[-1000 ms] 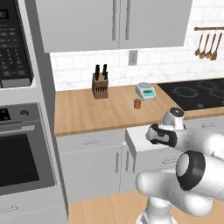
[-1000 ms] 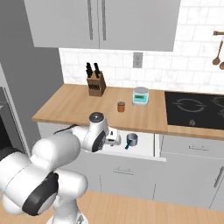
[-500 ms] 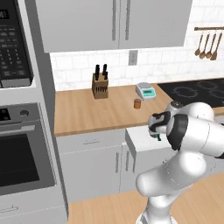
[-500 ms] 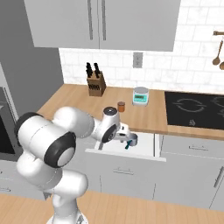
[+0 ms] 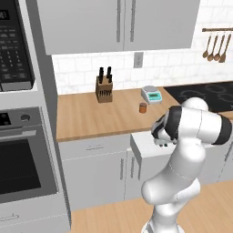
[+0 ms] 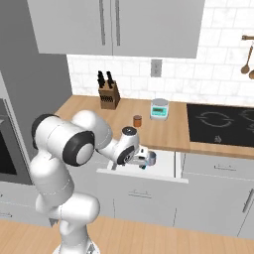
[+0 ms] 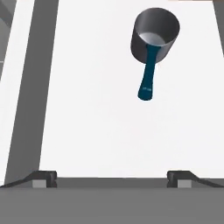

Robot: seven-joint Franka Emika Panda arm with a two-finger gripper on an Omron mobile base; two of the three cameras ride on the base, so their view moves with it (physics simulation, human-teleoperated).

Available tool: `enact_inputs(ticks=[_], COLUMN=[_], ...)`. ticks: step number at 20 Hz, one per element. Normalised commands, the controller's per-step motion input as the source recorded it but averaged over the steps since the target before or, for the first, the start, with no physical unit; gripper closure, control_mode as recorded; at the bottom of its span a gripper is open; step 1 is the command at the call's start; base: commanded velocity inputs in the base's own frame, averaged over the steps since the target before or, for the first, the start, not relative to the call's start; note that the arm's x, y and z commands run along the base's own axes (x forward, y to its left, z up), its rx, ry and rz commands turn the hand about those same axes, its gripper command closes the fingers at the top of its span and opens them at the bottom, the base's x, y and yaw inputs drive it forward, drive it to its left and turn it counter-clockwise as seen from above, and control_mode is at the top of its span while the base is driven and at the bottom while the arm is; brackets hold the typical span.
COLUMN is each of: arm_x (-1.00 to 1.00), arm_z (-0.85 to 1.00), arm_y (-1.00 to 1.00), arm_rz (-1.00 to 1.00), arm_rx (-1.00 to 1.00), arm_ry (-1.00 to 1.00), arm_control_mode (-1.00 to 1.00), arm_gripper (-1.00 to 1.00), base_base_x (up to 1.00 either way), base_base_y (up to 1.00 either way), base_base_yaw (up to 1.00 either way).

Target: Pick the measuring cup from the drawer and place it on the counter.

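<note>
White drawer (image 7: 87, 109) floor: measuring cup (image 7: 155, 37) lies ahead-right of the spread, empty claw (image 7: 112, 177), handle toward it.

white tile wall (image 5: 173, 68), grey upper cabinets (image 5: 123, 22) — wood floor (image 6: 149, 238), wall oven (image 5: 22, 159).

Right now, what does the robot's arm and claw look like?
The arm is fat, round and glossy white, with dark grey bands at its joints. The claw ends in two small dark grey finger tips, blocky and squared off. No cables show on it.
</note>
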Motion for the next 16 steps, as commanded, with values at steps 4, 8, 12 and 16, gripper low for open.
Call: enact_inputs(ticks=[4,8,12,16], arm_x=[0.01,-0.52,-1.00,-1.00], arm_z=[-0.38,-0.32,-0.14,-0.02], arm_y=[0.00,-0.03,-0.44,-0.50], arm_rz=[0.00,0.00,0.01,0.04], arm_rx=[0.00,0.00,0.01,0.01], arm_ry=[0.20,0.26,0.09,0.00], arm_control_mode=[-1.00,-1.00,-1.00,-1.00], arm_gripper=[-1.00,-1.00,-1.00,-1.00], base_base_x=[0.00,0.00,0.00,0.00], base_base_y=[0.00,0.00,0.00,0.00], base_base_yaw=[0.00,0.00,0.00,0.00])
